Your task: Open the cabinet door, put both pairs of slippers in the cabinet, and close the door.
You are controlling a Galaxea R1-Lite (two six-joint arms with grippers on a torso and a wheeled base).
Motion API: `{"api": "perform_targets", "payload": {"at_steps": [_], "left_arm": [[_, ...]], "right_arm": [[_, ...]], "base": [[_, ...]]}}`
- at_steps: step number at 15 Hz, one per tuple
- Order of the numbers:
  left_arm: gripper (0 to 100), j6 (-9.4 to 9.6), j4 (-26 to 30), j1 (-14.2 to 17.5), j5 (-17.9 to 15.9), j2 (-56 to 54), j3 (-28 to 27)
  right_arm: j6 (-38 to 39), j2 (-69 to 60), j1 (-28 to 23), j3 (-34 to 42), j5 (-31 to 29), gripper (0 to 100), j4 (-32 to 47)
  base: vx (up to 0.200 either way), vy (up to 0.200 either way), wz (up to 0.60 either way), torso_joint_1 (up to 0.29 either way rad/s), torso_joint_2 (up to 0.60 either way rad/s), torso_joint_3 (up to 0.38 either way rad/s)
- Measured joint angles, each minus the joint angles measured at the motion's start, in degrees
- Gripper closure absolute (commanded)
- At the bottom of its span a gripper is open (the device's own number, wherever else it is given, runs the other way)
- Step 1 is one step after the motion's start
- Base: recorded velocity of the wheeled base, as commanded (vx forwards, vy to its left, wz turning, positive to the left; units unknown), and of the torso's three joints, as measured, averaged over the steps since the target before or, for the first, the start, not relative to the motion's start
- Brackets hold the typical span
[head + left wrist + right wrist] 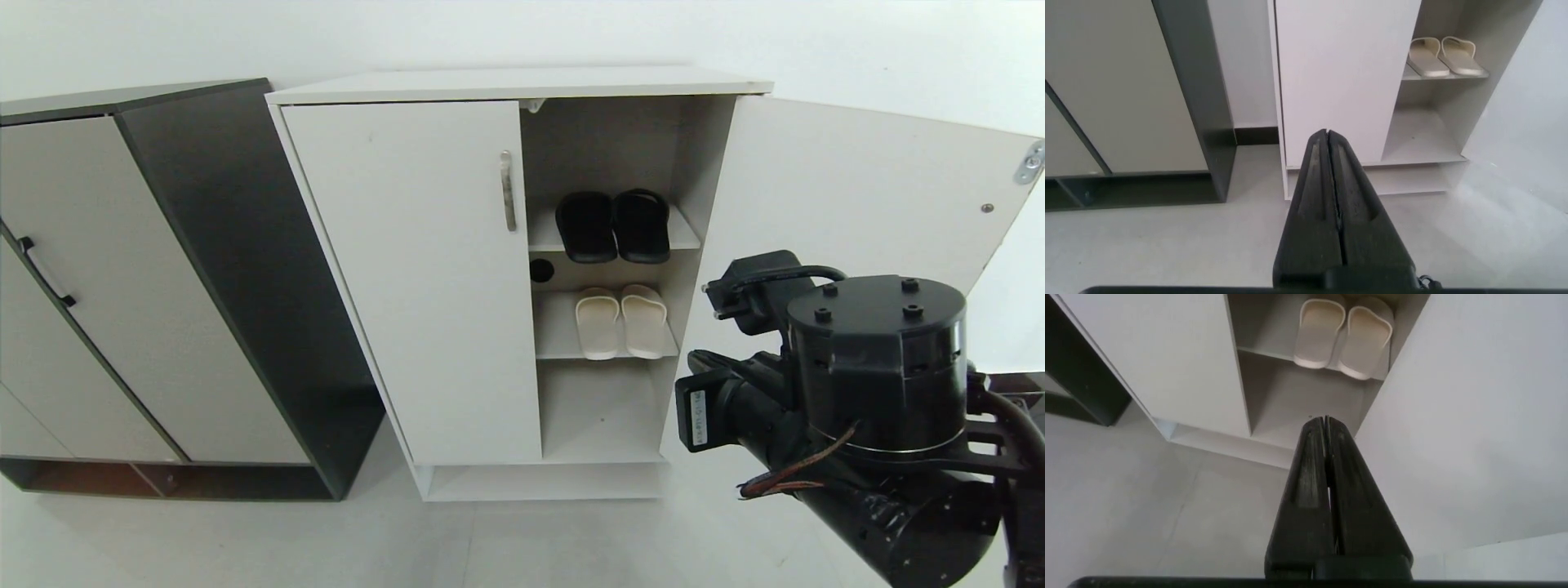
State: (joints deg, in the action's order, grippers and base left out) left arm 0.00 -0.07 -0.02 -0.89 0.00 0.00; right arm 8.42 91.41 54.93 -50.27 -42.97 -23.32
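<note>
The white cabinet point(408, 286) stands against the wall with its left door shut and its right door point(857, 196) swung wide open. A black pair of slippers point(612, 226) lies on the upper shelf. Below it, a cream pair of slippers point(620, 321) point(1448, 55) point(1343, 327) rests on the middle shelf. My right arm point(865, 384) hangs low in front of the open door. The right gripper point(1327, 425) is shut and empty, pointing at the cabinet's lower compartment. My left gripper point(1328, 135) is shut and empty, facing the shut left door near the floor.
A dark grey cabinet point(122, 286) with a black handle point(45, 273) stands close to the left of the white one. The bottom compartment point(600, 408) holds nothing. Pale floor point(408, 539) spreads in front of both cabinets.
</note>
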Motion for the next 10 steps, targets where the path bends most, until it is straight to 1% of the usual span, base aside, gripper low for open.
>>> {"api": "perform_targets", "payload": {"at_steps": [2,3,5,6,10], "left_arm": [[100,0.00,0.0,0.0,0.0,0.0,0.0],[100,0.00,0.0,0.0,0.0,0.0,0.0],[100,0.00,-0.1,0.0,0.0,0.0,0.0],[100,0.00,0.1,0.0,0.0,0.0,0.0],[100,0.00,0.0,0.0,-0.1,0.0,0.0]], "right_arm": [[-0.1,0.0,-0.1,0.2,0.0,100,0.0],[-0.2,0.0,-0.1,0.2,0.0,100,0.0],[-0.2,0.1,-0.1,0.1,0.0,100,-0.2],[-0.2,0.1,-0.1,0.2,0.0,100,0.0],[0.0,0.1,0.0,0.0,0.0,100,-0.1]], "base": [[0.000,0.000,0.00,0.000,0.00,0.000],[0.000,0.000,0.00,0.002,-0.18,-0.193],[0.000,0.000,0.00,0.015,-0.15,-0.315],[0.000,0.000,0.00,0.046,-0.30,-0.364],[0.000,0.000,0.00,0.052,-0.53,-0.359]]}}
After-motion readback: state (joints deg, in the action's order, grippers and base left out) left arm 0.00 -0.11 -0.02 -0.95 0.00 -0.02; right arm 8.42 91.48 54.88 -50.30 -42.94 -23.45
